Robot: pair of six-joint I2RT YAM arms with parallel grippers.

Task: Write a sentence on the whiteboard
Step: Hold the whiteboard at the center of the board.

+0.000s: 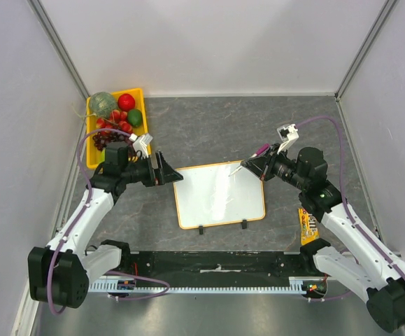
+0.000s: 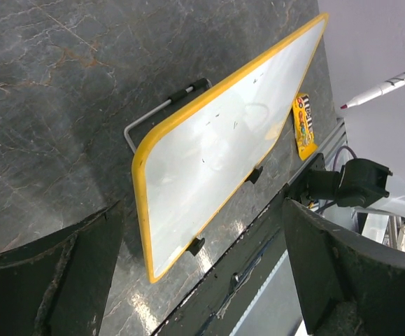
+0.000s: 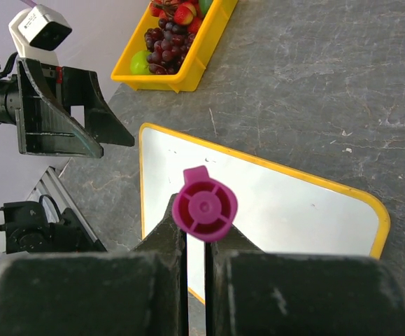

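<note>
Nearest the arm bases a yellow candy packet (image 1: 307, 225) lies on the table (image 1: 258, 126), just off the near right corner of the whiteboard (image 1: 216, 199). The whiteboard sits mid-table between the two arms, with its two black clips (image 1: 201, 229) on the near long edge. A bent wire stand (image 2: 153, 115) shows beyond its far edge.

No sentence can be read on it. The white face looks bare from above, and the left wrist view shows only a few faint specks (too small to call letters).

The left gripper (image 1: 166, 170) hangs by the far left corner of the whiteboard with its fingers spread wide, holding nothing. The right gripper (image 3: 201, 241) is pressed together on a marker (image 3: 204, 210) with a magenta end. The uncapped tip points down over the far right part of the whiteboard. In the left wrist view the tip looks to be up in the air, apart from the surface.

Farthest off, at the left, is a yellow tray (image 3: 195, 66) of fruit (image 3: 161, 50).

I judge that the writing has not begun and that this is the approach to the first stroke. Next, the tip should come down gently to touch near the far left of the whiteboard, leaving room for the line. The free gripper may need to steady the frame.
</note>
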